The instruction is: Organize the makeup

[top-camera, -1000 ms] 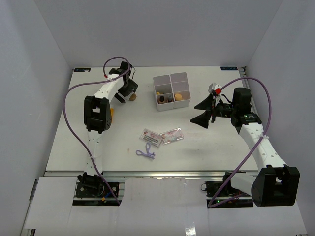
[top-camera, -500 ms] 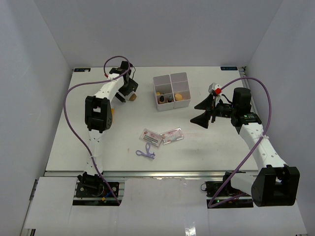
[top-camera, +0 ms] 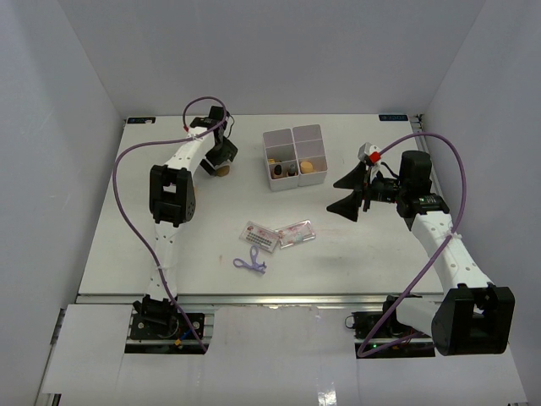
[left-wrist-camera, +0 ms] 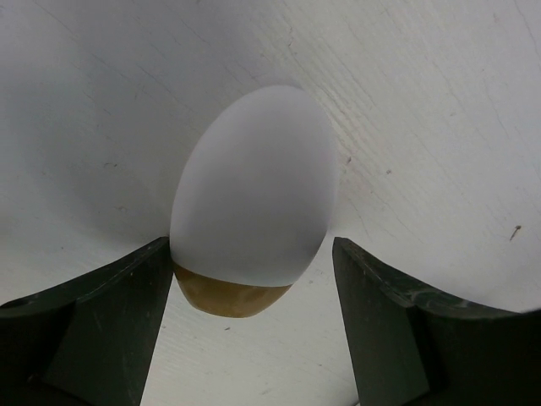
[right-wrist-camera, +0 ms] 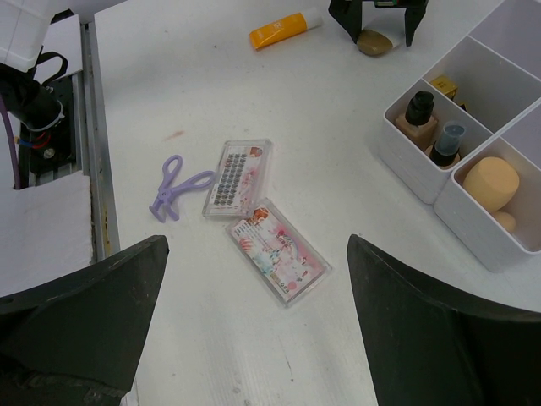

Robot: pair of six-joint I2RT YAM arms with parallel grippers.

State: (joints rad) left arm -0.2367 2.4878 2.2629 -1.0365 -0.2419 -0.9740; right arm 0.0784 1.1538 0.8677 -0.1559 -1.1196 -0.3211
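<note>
Left wrist: smooth, perhaps foam egg (left-wrist-camera: 254,211)

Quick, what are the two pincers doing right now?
Left pincer: open, one finger on each side of the egg-shaped sponge.
Right pincer: open, holding nothing.

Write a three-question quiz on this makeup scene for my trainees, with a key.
1. True or false: the right tool is open and holds nothing.
2. What lies between the fingers of the left tool? A) purple handled item B) egg-shaped piece C) yellow-orange tube
3. How many flat clear packets lie on the table, outside the white box?
Key: 1 true; 2 B; 3 two.
</note>
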